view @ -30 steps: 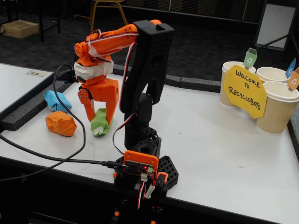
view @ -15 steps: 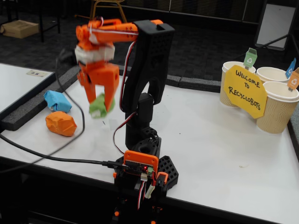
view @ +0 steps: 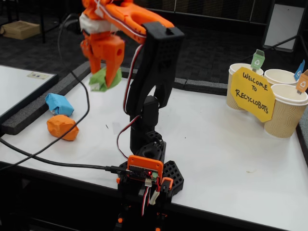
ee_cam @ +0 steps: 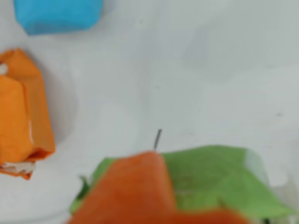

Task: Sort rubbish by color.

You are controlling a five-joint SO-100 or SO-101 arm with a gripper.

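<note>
White tabletop fills the wrist view, blurred: the green wad sits at 6 o'clock behind an orange finger, the orange wad at 9 o'clock and the blue wad at 11 o'clock, both lying on the table. From the fixed view, the gripper hangs high at 11 o'clock with its jaws clamped on the green wad, well above the table; the blue wad and orange wad lie close together at 9 o'clock, and three paper cups with a yellow sign stand at 3 o'clock.
</note>
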